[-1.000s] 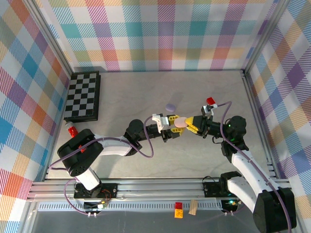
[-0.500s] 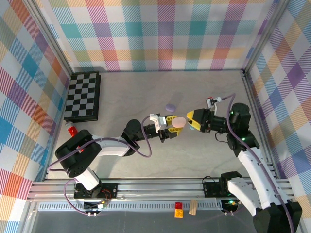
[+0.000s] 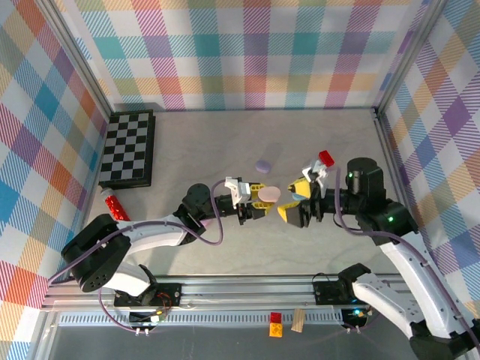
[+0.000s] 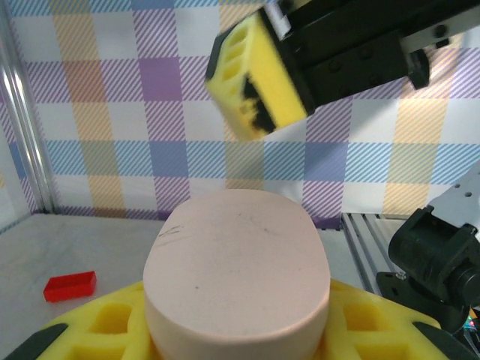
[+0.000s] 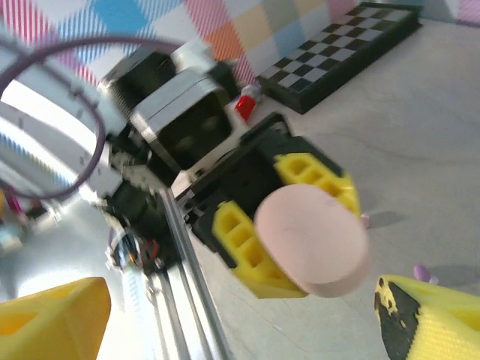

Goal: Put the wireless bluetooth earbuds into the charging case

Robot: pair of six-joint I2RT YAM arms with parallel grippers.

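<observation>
Now our left gripper clamps the pink charging case above open table; our right gripper gapes wide just right of it. Beyond the case lie a lilac case and red block; a tiny lilac earbud lies on the table nearby.

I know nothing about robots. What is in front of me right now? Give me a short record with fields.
Left gripper: shut on the pink charging case, held off the table
Right gripper: open, facing the pink case, not touching it
Pink case lid: looks closed
Lying on the table: lilac case, red block, chessboard
</observation>
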